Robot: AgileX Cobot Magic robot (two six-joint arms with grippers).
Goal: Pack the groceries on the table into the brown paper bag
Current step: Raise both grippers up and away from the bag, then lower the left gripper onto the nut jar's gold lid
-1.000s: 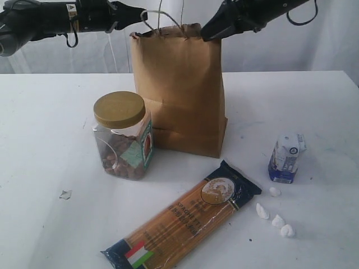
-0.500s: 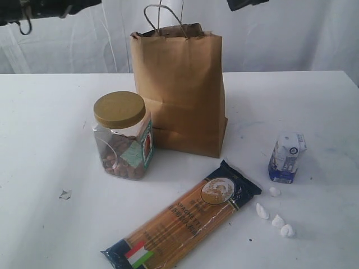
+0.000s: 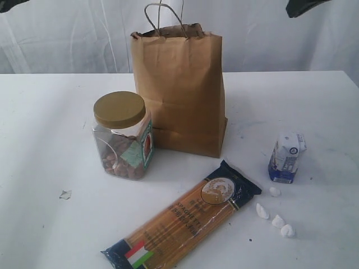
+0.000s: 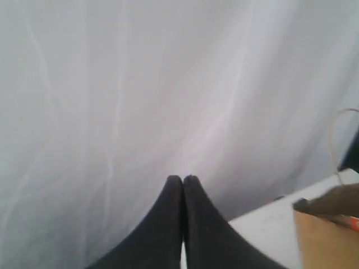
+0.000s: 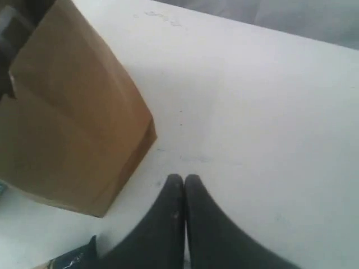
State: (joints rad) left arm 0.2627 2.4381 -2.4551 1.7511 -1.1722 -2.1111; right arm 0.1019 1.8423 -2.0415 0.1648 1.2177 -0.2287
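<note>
hovering high, left gripper (image 4: 183, 178) and right gripper (image 5: 183, 177) both pressed together, empty. brown paper bag (image 3: 179, 89) upright at centre; white-blue carton (image 3: 286, 158) right of it, prob. nearest: i spread jaws first, pinch mid-body.

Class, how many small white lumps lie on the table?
4 lumps: one beside the carton, three in a row nearer us, right of the spaghetti. The bag may hide others.

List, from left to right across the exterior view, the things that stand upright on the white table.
gold-lidded clear jar → tall creased brown paper bag → small white-and-blue carton. The long spaghetti pack lies flat and spans several of these, so it is left out.
</note>
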